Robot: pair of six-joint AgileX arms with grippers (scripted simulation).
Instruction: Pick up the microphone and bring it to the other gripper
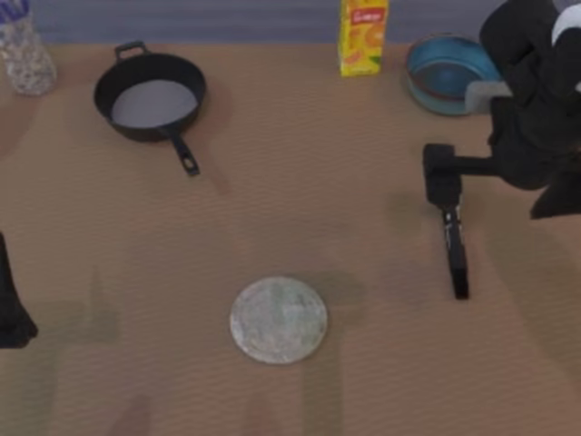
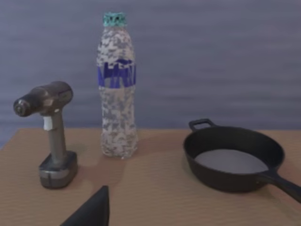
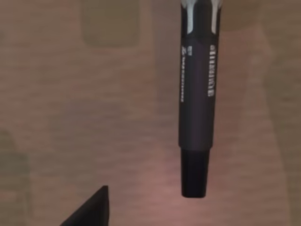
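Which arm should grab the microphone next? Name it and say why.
Right. The right gripper is already over the microphone on the table's right side, and the right wrist view looks straight down on its handle. The left gripper sits parked at the table's left edge, far from it.

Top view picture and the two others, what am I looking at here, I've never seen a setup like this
These show a simulated robot with two arms at a brown table. Each arm ends in an end effector, a two-fingered claw. The top view looks straight down. The other two pictures come from cameras on each arm's wrist.

The right end effector is at the head end of the microphone, a black stick on the table's right side. Its wrist view shows the handle up close; I cannot tell whether it is gripped.

The left end effector sits parked at the left edge. Its camera sees a drill, a bottle and a frying pan.

Also there: a juice carton, a blue bowl and a round grey disc.
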